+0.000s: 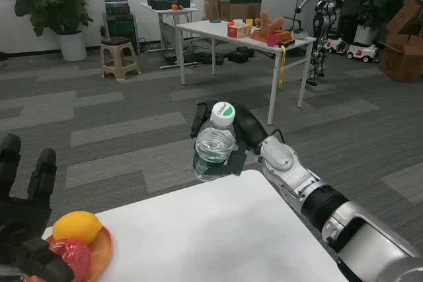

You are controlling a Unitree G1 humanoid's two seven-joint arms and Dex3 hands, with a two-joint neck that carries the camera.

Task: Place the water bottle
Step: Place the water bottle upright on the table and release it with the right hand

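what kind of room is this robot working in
Probably a robotics lab or office workspace: grey carpet tiles, another humanoid robot standing at the back, a white table cluttered with test objects, and cardboard boxes stacked by the wall.

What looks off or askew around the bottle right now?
Nothing spilled or damaged. The water bottle is upright, cap on, gripped by the right hand, but it hangs beyond the far edge of the white table, over the floor rather than the tabletop. The left hand waits beside the fruit plate.
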